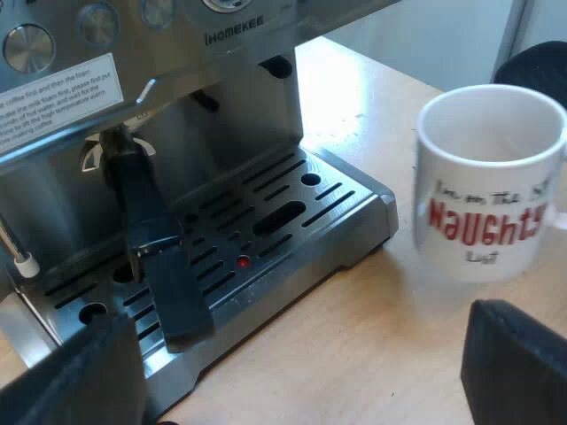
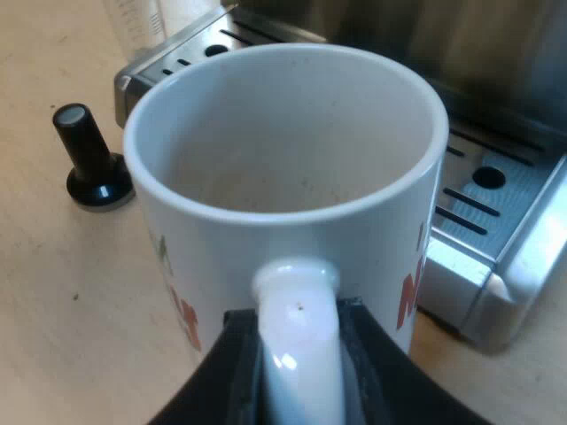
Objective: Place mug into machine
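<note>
Right claw (image 2: 297, 352) pinches the white mug (image 2: 283, 177) by its handle (image 2: 297, 297), just beside the machine's drip tray (image 2: 500, 217).

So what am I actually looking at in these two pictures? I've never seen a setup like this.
There are two robot arms, and each picture is taken from the wrist of one arm, looking out past its own black fingers.

One picture is from the left arm. The left gripper is open and holds nothing. It faces a stainless-steel espresso machine with a slotted drip tray. A metal holder with a dark handle is locked into the machine's front.

The other picture is from the right arm. The right gripper is shut on the handle of a white ceramic mug with red lettering. The mug is beside the tray, not yet on it. A small tamper with a black knob stands on the light wooden table.
</note>
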Motion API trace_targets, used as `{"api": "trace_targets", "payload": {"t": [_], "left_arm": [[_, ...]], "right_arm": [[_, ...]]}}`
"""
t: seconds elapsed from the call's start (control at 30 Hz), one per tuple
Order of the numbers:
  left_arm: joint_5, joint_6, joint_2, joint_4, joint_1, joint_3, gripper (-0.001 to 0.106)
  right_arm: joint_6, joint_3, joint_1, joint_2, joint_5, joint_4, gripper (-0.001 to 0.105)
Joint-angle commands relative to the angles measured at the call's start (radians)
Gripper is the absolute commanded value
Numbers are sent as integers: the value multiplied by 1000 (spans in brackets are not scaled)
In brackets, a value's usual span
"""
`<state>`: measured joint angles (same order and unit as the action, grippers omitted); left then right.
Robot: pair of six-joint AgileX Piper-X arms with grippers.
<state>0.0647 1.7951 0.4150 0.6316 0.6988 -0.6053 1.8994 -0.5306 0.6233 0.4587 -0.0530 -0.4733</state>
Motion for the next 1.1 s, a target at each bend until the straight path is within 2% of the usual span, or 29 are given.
{"api": "trace_targets", "payload": {"t": [0.03,0.23,0.33,0.57,0.63,0.73,0.9,1.1], "left_arm": [[-16,5,0,-3,4,-6,79],[-16,5,0,-3,4,-6,79],[-16,5,0,-3,4,-6,79],[-16,5,0,-3,4,-6,79],[-16,5,0,-3,4,-6,79],[-16,5,0,-3,4,-6,79],[-16,5,0,-3,4,-6,79],[-16,5,0,-3,4,-6,79]], "right_arm": [[7,-19,20,83,19,171,0],[4,-19,41,181,19,270,0],[4,-19,90,319,21,421,0],[4,-19,168,470,93,587,0],[-18,-19,215,581,150,705,0],[-61,-19,230,636,201,777,0],[-82,-19,230,717,263,906,0],[-102,-28,230,786,280,989,0]]}}
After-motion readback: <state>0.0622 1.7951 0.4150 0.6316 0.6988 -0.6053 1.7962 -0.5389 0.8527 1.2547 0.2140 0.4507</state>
